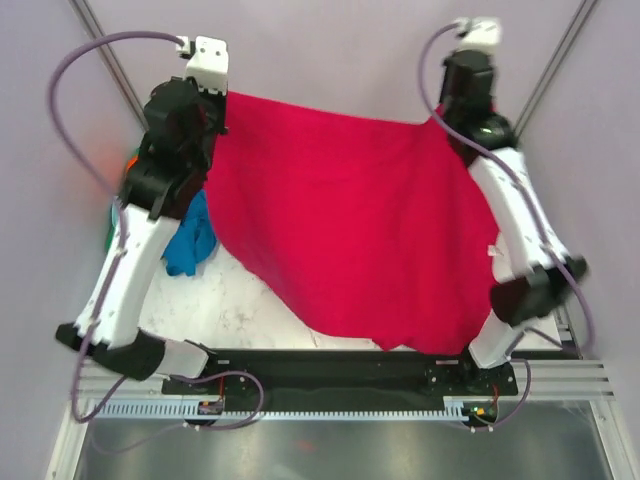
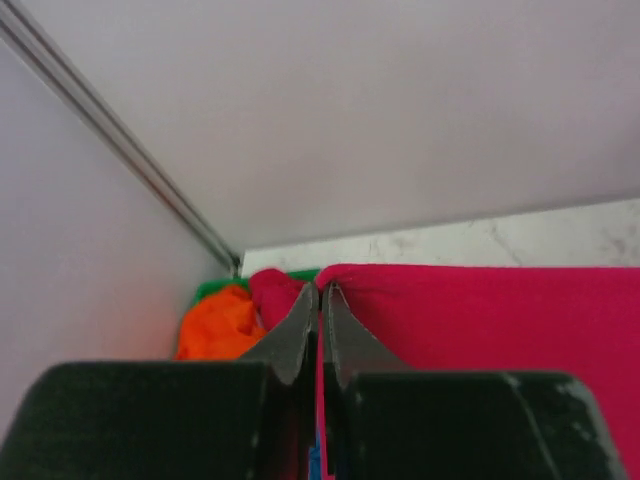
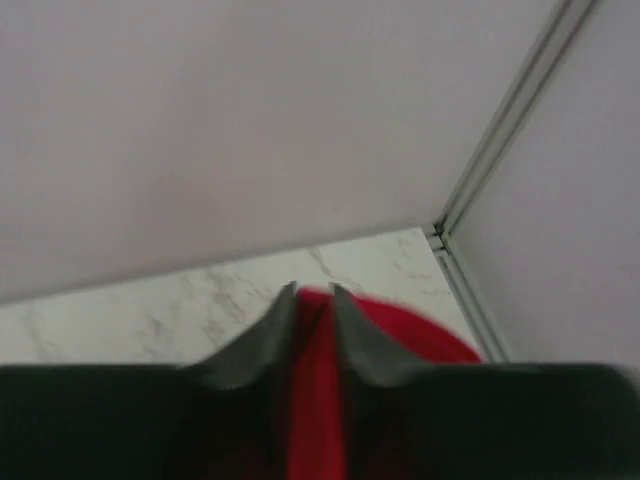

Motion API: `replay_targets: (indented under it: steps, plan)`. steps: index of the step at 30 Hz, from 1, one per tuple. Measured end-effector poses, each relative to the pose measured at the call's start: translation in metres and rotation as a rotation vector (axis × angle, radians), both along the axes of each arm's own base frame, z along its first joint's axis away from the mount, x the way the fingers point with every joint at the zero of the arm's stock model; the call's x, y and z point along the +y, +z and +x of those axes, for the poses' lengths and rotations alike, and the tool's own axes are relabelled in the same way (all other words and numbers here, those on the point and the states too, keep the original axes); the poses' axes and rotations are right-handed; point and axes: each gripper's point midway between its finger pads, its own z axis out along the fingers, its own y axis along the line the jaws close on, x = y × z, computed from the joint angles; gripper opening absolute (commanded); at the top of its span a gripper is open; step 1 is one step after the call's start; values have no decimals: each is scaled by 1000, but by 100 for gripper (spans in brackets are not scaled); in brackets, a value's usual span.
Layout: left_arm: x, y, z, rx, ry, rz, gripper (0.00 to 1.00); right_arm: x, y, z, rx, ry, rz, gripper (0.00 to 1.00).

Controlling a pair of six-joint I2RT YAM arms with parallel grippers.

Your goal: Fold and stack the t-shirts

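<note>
The magenta-red t-shirt [image 1: 350, 220] hangs spread between both raised grippers over the marble table. My left gripper [image 2: 320, 290] is shut on its left top edge [image 2: 480, 310]. My right gripper [image 3: 312, 292] is opening on its right top edge [image 3: 400, 330]. In the top view the left gripper [image 1: 222, 100] is at the back left and the right gripper [image 1: 447, 115] at the back right. The blue t-shirt [image 1: 190, 240] lies crumpled under the left arm. The orange t-shirt [image 2: 215, 325] sits bunched at the far left. The mint shirt is out of view.
A green basket rim [image 2: 215, 288] shows behind the orange shirt in the back left corner. Pale walls with metal corner posts [image 3: 500, 130] close in the back and sides. The marble table [image 1: 250, 300] is bare at the front left.
</note>
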Motion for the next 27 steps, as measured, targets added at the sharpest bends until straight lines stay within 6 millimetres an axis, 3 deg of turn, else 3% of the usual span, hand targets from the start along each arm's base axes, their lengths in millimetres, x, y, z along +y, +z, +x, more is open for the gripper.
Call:
replay_targets:
  steps: [1, 2, 3, 5, 8, 10, 13, 15, 17, 20, 23, 27]
  plan:
    - [15, -21, 28, 59, 48, -2, 5, 9, -43, 35, 99, -4, -29, 58]
    - [26, -49, 59, 139, 85, -6, 33, 15, -87, 64, 209, -14, -70, 78]
    - [35, -74, 87, 208, 110, -15, 59, 21, -127, 92, 292, -22, -92, 87]
    - [43, -141, 138, 364, 120, -44, 99, 28, -216, 134, 472, -43, -155, 98]
    - [50, -243, 178, 610, 145, -83, 100, 27, -298, 137, 672, -42, -215, 98]
    - [49, -297, 189, 744, 162, -108, 100, 24, -315, 129, 735, -41, -224, 98]
    - [43, -334, 185, 861, 179, -139, 100, 23, -285, 125, 671, -39, -183, 98]
    - [39, -337, 177, 893, 186, -162, 95, 22, -257, 111, 620, -31, -140, 98]
    - [35, -327, 171, 881, 183, -191, 92, 23, -232, 89, 567, -1, -75, 98]
    - [31, -315, 150, 869, 181, -229, 90, 33, -222, 52, 529, 84, 29, 98]
    - [31, -319, 112, 900, 191, -252, 90, 50, -249, 26, 562, 182, 123, 97]
    - [30, -352, 66, 984, 205, -274, 90, 71, -343, -1, 765, 267, 208, 97]
